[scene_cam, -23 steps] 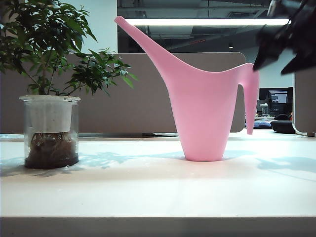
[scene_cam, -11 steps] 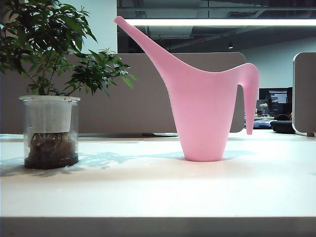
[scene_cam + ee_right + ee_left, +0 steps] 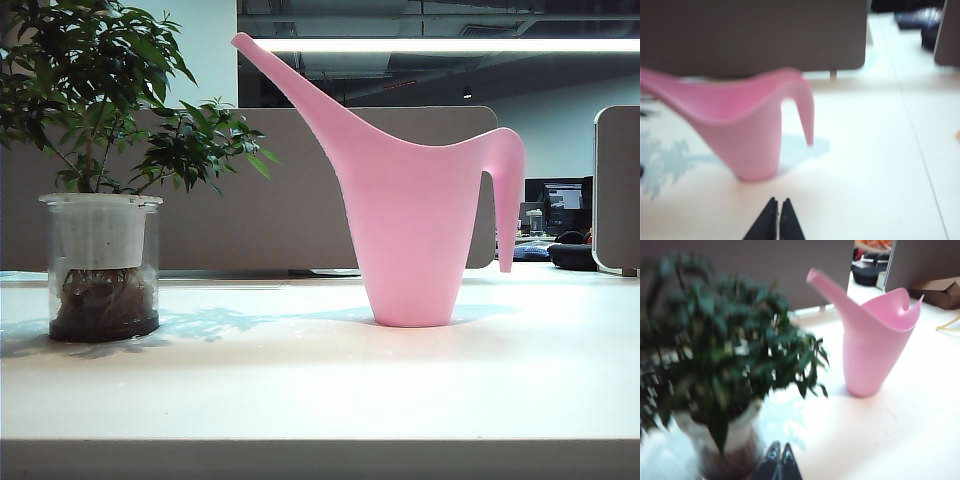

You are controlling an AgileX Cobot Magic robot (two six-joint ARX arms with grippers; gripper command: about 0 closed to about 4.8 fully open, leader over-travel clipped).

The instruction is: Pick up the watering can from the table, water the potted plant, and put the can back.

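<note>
I'm viewing the tall smooth pink plastic watering can (image 3: 412,225), standing upright centre-right in the ext. view on the pale cream-white tabletop (image 3: 320,385), nothing gripping it. Neither arm is showing in that view.

Right gripper (image 3: 778,219): sitting at bottom centre of the right wrist view, dark jaws pressed together to a sliver, holding nothing. The can (image 3: 747,122) is lying ahead of the tips and well apart, with its thin curved open-ended handle (image 3: 805,112) on the side turned toward this gripper. Judging right arm nearer the handle, so it was the likely picker.

Left gripper (image 3: 780,460): at bottom centre of the left wrist view, tips also together, empty, hanging just beside the small bushy dark-green potted plant in its clear cylindrical pot (image 3: 725,375), blurred in that view.

Can's long axis, ext. view: running handle (image 3: 508,195) at right to long tapering spout (image 3: 290,85) at upper left. The spout is pointing up-left toward the plant (image 3: 100,150), which is standing at frame left, well apart from the can.

Pour already over and can put back, by my reading.
</note>
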